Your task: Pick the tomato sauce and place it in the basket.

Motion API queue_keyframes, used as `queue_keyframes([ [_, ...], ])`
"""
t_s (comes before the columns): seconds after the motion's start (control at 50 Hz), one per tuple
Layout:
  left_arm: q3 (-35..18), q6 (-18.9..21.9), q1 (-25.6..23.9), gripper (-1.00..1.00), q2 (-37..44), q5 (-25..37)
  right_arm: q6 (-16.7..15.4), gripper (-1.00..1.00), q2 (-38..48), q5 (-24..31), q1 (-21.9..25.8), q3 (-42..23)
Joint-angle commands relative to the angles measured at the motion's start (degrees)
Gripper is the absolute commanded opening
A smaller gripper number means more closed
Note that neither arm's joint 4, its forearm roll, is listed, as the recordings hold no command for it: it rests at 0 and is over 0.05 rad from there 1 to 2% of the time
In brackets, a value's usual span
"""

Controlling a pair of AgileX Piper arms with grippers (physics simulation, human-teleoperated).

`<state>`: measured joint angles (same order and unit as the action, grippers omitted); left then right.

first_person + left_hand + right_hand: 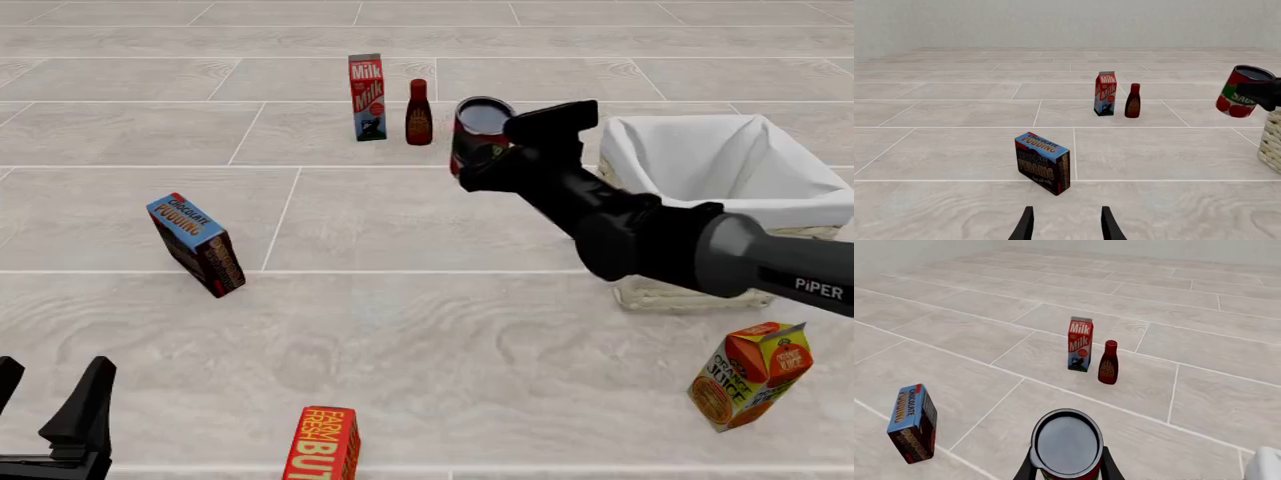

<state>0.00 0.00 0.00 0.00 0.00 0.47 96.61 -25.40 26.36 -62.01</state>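
The tomato sauce [477, 135] is a small red-labelled can with a dark top, held in the air just left of the basket [707, 165]. My right gripper [514, 145] is shut on it. From the right wrist view I look down on the can's dark lid [1067, 444] between the fingers. The left wrist view shows the tomato sauce [1239, 92] tilted in the gripper beside the woven basket wall [1272, 142]. My left gripper [47, 415] stands open and empty near the front left corner, its fingertips [1029, 225] showing at the frame's edge.
A milk carton [367, 97] and a dark red bottle [419, 113] stand at the back. A chocolate pudding box [198, 245] lies tilted at the left. A butter box [320, 445] is at the front edge and an orange juice carton [750, 375] at the front right.
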Motion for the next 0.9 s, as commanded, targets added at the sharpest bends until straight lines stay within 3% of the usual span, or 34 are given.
queue_keyframes([
  [0.02,0.0,0.0,0.0,1.0,0.0,0.0,1.0,-1.0,-2.2,0.3,-1.4,0.8],
  [0.9,0.0,0.0,0.0,1.0,0.0,0.0,1.8,-1.0,-12.5,-0.2,-9.8,8.0],
])
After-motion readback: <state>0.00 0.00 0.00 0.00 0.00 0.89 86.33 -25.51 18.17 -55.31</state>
